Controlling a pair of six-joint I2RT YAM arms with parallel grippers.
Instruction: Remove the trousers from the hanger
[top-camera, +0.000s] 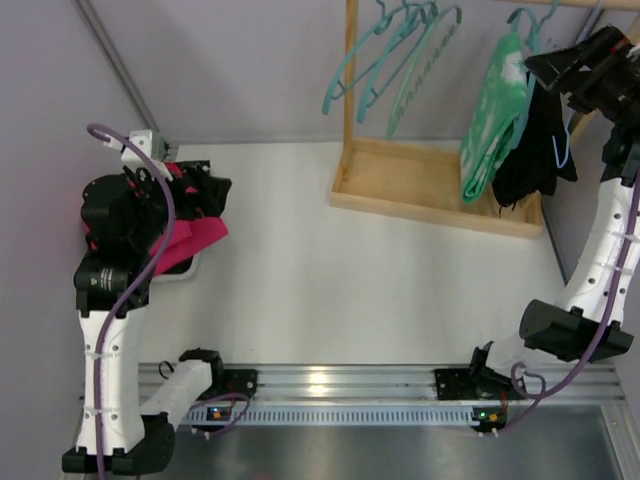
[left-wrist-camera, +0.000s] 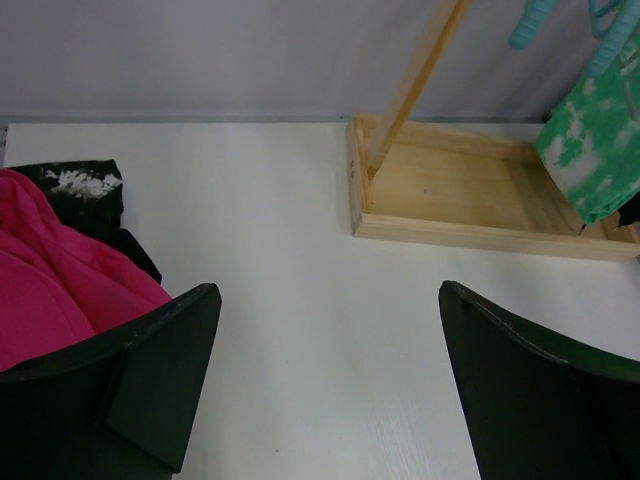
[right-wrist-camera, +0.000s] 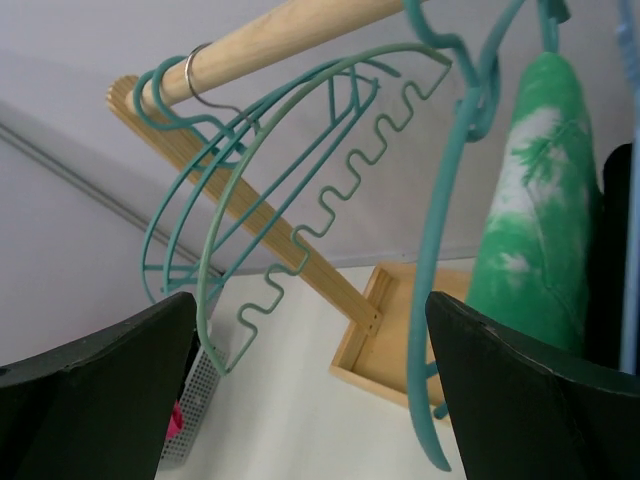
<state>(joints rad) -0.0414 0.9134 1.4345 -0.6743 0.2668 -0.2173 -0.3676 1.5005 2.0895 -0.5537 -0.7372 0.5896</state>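
Mint trousers hang from hanger on rail, touching black garment. Right gripper wide, empty, near. Left gripper wide, empty, well apart. Risk: tug unhooks hanger or drags black garment.

Robot lab test cell: white desk, plain grey walls, aluminium rail at near edge carrying two cabled arms, small wooden rack with hangers far right.
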